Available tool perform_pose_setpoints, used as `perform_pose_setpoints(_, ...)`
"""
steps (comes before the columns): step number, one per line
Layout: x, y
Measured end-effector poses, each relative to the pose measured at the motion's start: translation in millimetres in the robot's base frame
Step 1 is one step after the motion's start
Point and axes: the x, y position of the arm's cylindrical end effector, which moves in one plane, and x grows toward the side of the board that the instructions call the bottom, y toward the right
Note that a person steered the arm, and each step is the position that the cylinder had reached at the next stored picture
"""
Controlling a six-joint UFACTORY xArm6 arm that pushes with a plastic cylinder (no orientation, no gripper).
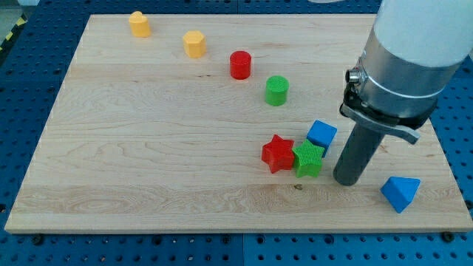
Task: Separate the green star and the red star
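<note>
The red star (278,154) lies right of the board's middle, toward the view's bottom. The green star (308,159) sits right against its right side, touching it. A blue cube (321,134) touches the green star's upper right. My tip (346,179) rests on the board just right of the green star, a small gap away, below and right of the blue cube.
A green cylinder (276,90) and a red cylinder (240,65) stand above the stars. Two yellow blocks (194,44) (139,24) sit toward the top left. A blue triangular block (400,193) lies near the bottom right. The wooden board (148,162) ends close beyond it.
</note>
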Motion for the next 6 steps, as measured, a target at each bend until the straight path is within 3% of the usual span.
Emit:
perform_pose_setpoints(3,21.1,80.1)
perform_pose_setpoints(4,27.6,76.3)
perform_pose_setpoints(6,37.8,-69.3)
